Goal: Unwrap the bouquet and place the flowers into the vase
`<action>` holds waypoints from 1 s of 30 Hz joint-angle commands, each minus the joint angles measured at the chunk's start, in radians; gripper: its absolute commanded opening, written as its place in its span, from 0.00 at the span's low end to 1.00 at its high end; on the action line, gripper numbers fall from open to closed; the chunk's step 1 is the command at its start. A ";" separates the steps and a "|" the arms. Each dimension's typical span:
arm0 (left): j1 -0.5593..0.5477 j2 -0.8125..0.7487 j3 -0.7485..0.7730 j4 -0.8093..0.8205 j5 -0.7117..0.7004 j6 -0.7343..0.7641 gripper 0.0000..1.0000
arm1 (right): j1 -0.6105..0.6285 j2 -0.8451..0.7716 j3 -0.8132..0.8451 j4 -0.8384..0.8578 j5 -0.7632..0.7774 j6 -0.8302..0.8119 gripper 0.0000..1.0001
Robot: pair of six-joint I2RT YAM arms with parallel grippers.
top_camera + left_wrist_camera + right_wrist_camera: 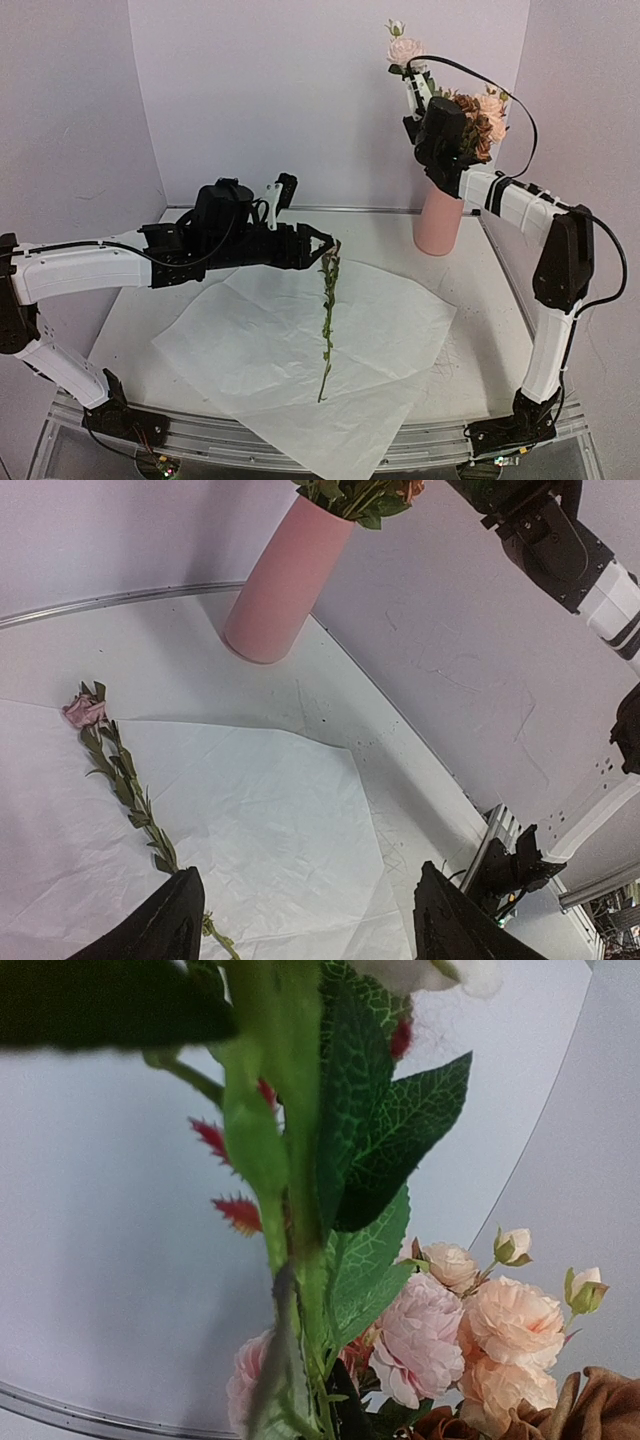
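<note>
The pink vase (439,220) (285,580) stands at the back right and holds several cream, pink and brown flowers (482,118) (480,1330). High above the vase, my right gripper (414,88) is shut on the green stem (300,1220) of a pale pink rose (404,49). The bouquet's white paper (390,330) (270,820) lies spread flat on the table. A single thin leafy stem (327,310) (125,780) with a small pink bud (84,710) lies on it. My left gripper (322,243) (310,920) hovers open at that stem's top end, holding nothing.
Lilac walls close in the back and both sides. A metal rail (300,440) runs along the table's near edge. The right arm's elbow (565,260) stands tall at the right side, with a black cable (500,85) looping over the vase.
</note>
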 commanded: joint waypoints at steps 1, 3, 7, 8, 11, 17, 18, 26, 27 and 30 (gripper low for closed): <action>-0.001 -0.013 0.046 -0.006 -0.012 0.014 0.73 | -0.030 0.004 -0.039 0.087 0.071 0.053 0.00; -0.001 -0.014 0.047 -0.005 -0.011 0.014 0.73 | -0.038 0.007 -0.055 0.092 0.082 0.071 0.00; -0.001 -0.015 0.049 -0.007 -0.010 0.014 0.73 | -0.054 0.025 -0.071 0.097 0.102 0.098 0.00; -0.001 -0.015 0.049 -0.007 -0.009 0.013 0.73 | -0.057 0.028 -0.074 0.097 0.102 0.105 0.00; 0.000 -0.018 0.048 -0.010 -0.010 0.011 0.73 | -0.060 0.026 -0.076 0.095 0.103 0.115 0.00; 0.000 -0.010 0.054 -0.011 -0.009 0.008 0.73 | -0.060 -0.035 -0.062 0.040 0.078 0.162 0.00; -0.001 -0.006 0.056 -0.011 -0.008 0.008 0.73 | -0.060 -0.049 -0.057 0.024 0.066 0.175 0.00; -0.001 0.018 0.073 -0.011 0.008 0.008 0.73 | -0.060 -0.125 -0.030 -0.114 0.014 0.271 0.00; -0.001 0.018 0.073 -0.011 0.009 0.008 0.73 | -0.060 -0.127 -0.029 -0.133 0.013 0.284 0.00; 0.000 0.011 0.067 -0.011 0.007 0.008 0.73 | -0.059 -0.139 -0.026 -0.201 0.012 0.339 0.00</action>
